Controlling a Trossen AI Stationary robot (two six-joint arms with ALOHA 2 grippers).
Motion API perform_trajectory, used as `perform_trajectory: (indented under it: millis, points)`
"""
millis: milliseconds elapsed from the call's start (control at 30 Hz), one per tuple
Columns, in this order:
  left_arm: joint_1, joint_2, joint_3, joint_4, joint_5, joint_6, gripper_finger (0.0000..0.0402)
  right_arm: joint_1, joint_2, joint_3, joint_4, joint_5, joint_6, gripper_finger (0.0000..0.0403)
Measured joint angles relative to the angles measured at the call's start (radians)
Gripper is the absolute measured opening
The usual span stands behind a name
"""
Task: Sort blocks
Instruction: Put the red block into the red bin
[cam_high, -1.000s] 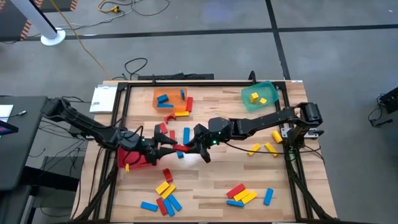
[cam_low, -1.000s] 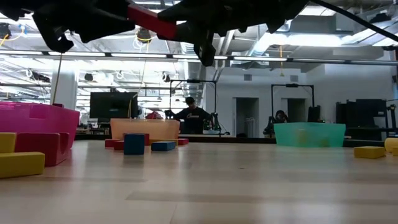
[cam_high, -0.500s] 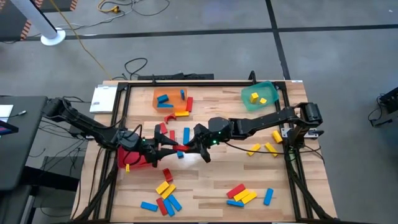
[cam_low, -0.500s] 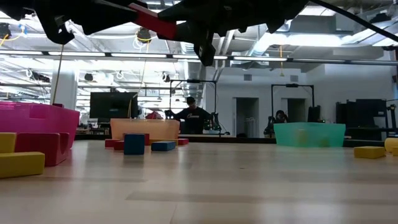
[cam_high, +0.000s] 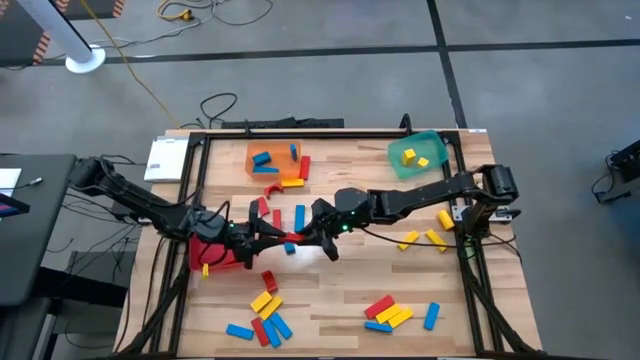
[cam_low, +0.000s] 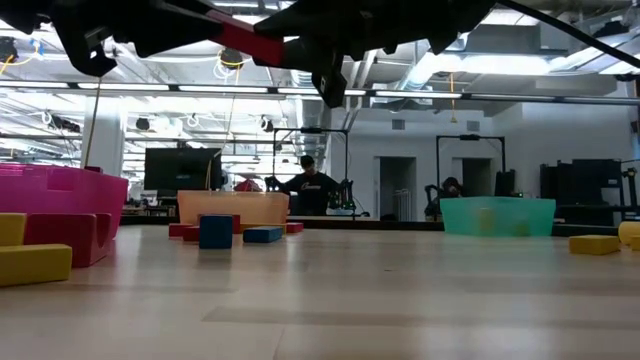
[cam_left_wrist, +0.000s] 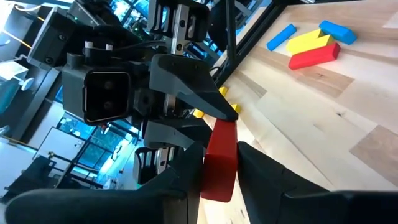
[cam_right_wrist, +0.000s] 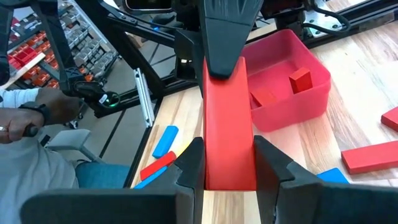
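Three bins (cam_high: 275, 163) on the table, two arms, and roughly two dozen blocks (cam_high: 388, 312).

This is a robotics lab in a big open industrial hall. A wooden surface (cam_high: 340, 290) in a black metal frame (cam_high: 300, 133) stands on a grey concrete floor (cam_high: 330, 60) with loose cables (cam_high: 215, 103) trailing across it. The low view shows exposed ceiling ducts (cam_low: 420, 75) (strip lights run beneath them), monitors (cam_low: 182, 168) and people seated at further robot rigs (cam_low: 308, 185).
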Motion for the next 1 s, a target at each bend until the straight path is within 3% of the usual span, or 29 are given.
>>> perform_trajectory:
  millis: [400,800,1000]
  points:
    - [0.0,0.0,0.0,-0.015,0.0,-0.008,0.0075,0.004,0.0,0.0,0.0,0.0,0.003,0.0101]
    - [-0.004,0.0,0.138,-0.241,-0.004,-0.05,0.0061,0.005,0.0,0.001,-0.028,0.0,-0.002,0.0187]
    - [-0.052,0.0,0.187,-0.375,-0.104,-0.078,0.0061,0.004,0.0,0.001,-0.095,0.0,-0.013,0.0197]
